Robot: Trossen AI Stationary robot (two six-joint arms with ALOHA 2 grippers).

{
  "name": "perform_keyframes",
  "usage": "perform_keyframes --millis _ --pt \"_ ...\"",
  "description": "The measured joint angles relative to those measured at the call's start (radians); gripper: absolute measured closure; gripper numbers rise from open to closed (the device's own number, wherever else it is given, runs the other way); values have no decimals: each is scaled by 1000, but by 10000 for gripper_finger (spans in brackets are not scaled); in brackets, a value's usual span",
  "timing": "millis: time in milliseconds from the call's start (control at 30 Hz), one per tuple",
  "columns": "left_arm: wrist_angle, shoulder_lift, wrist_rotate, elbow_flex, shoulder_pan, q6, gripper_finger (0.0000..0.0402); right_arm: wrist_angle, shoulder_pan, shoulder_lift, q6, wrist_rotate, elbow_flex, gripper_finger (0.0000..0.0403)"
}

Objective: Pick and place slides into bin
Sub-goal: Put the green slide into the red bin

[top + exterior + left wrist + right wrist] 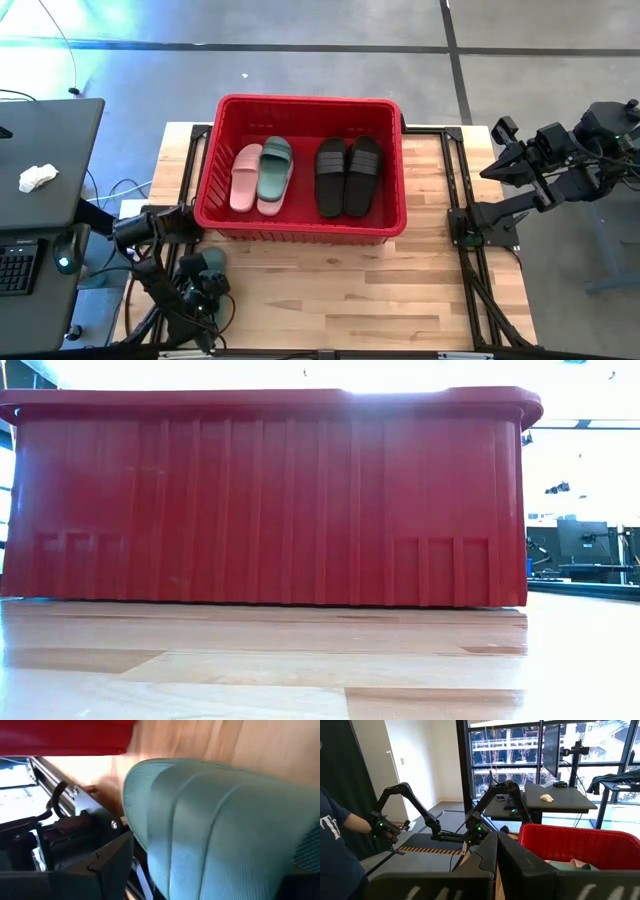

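My left gripper (pixel 203 283) sits low at the near left corner of the table (pixel 400 290), its jaws spread wide around a sage green slide (pixel 211 262), which fills my left wrist camera (pixel 220 830); I can't tell for certain whether the fingers press on it. That slide lies on the wood just outside the red bin (pixel 300 228), near its front left corner. Inside the bin I see a pale pink slide (pixel 245 177) touching a second green slide (pixel 274 175), and beside them a black pair (pixel 348 174) side by side. My right gripper (pixel 497 168) hangs off the table's right edge, well apart from the bin, jaws fully closed on nothing. A person's sleeve (pixel 335 835) shows beyond the table.
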Motion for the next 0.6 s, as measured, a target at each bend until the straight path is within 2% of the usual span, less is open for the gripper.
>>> perform_keyframes --millis 133,267,433,600 --pt "27 -1 20 -20 0 15 151 0 0 0 0 0 0 402" --pt "24 -1 45 -22 0 18 183 0 0 0 0 0 0 402" --pt "30 -1 48 -22 0 18 258 0 0 0 0 0 0 402" --pt "50 -1 47 -22 0 18 353 0 0 0 0 0 0 402"
